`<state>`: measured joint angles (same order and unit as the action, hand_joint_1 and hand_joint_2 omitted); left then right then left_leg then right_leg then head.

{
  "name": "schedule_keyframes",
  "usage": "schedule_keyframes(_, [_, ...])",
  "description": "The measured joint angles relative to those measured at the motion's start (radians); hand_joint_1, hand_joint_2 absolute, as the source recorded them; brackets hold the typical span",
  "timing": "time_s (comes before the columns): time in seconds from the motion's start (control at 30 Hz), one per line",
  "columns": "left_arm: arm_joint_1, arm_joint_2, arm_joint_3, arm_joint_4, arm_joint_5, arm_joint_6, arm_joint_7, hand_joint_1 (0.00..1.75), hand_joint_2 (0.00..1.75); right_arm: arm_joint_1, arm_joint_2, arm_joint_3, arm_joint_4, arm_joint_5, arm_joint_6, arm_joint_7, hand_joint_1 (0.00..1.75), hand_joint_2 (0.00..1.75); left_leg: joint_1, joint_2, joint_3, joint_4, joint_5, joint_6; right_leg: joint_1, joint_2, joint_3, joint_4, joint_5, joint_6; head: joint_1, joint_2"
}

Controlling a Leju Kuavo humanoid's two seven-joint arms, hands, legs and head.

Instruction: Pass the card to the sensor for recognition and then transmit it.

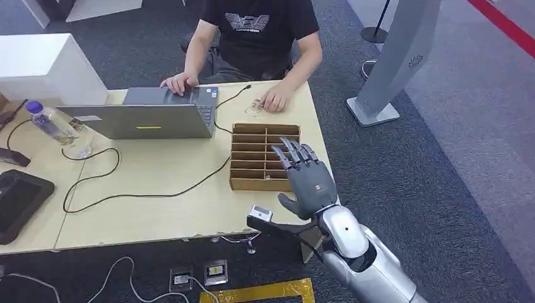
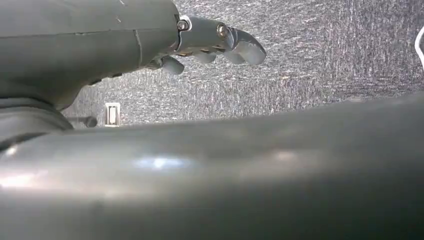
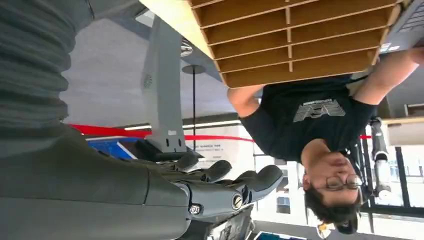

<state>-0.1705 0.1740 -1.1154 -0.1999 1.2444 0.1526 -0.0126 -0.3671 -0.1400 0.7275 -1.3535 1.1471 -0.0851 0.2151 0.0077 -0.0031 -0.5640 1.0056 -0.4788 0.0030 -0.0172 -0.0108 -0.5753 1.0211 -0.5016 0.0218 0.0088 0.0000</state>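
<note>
Currently | right hand (image 1: 307, 178) empty, fingers spread, raised over the slotted brown cardboard organiser box (image 1: 252, 158) | card not discernible, likely in a slot just ahead of its fingertips | left hand (image 2: 215, 42) hangs over carpet, fingers loosely curled, holding nothing | right nearer.

The person's black T-shirt (image 1: 258, 25) bears a pale winged emblem on the chest with a line of small lettering beneath, too small to read. The laptop (image 1: 148, 120) at the bench's far side carries a yellow sticker, unreadable.
</note>
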Motion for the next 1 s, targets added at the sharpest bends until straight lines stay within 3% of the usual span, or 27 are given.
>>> schedule_keyframes(0.3, [0.000, 0.000, 0.001, 0.007, -0.002, 0.009, 0.000, 0.00, 0.00, -0.018, 0.075, 0.000, 0.073, 0.037, -0.019, -0.030, 0.00, 1.75, 0.000, 0.000, 0.000, 0.000, 0.000, 0.000, 0.000, 0.000, 0.000, 0.000, 0.000, 0.000, 0.000, 0.000])
schedule_keyframes(0.43, [0.001, -0.001, 0.001, 0.011, -0.010, 0.008, 0.006, 0.00, 0.00, -0.034, 0.084, 0.001, 0.142, 0.020, -0.091, -0.121, 0.00, 1.75, 0.000, 0.000, 0.000, 0.000, 0.000, 0.000, 0.000, 0.000, 0.000, 0.000, 0.000, 0.000, 0.000, 0.000])
schedule_keyframes(0.53, [0.001, -0.001, 0.001, 0.011, -0.017, 0.009, 0.006, 0.00, 0.00, -0.044, 0.091, 0.001, 0.206, 0.012, -0.139, -0.150, 0.00, 1.75, 0.000, 0.000, 0.000, 0.000, 0.000, 0.000, 0.000, 0.000, 0.000, 0.000, 0.000, 0.000, 0.000, 0.000])
schedule_keyframes(0.67, [0.001, 0.000, 0.000, 0.011, -0.033, 0.003, 0.006, 0.00, 0.00, -0.054, 0.111, 0.002, 0.293, 0.014, -0.224, -0.163, 0.00, 1.75, 0.000, 0.000, 0.000, 0.000, 0.000, 0.000, 0.000, 0.000, 0.000, 0.000, 0.000, 0.000, 0.000, 0.000])
schedule_keyframes(1.0, [0.001, 0.001, 0.000, 0.011, -0.039, -0.015, 0.020, 0.00, 0.00, -0.080, 0.147, 0.011, 0.475, -0.005, -0.320, -0.188, 0.00, 1.75, 0.000, 0.000, 0.000, 0.000, 0.000, 0.000, 0.000, 0.000, -0.001, 0.000, 0.000, 0.000, 0.000, 0.000])
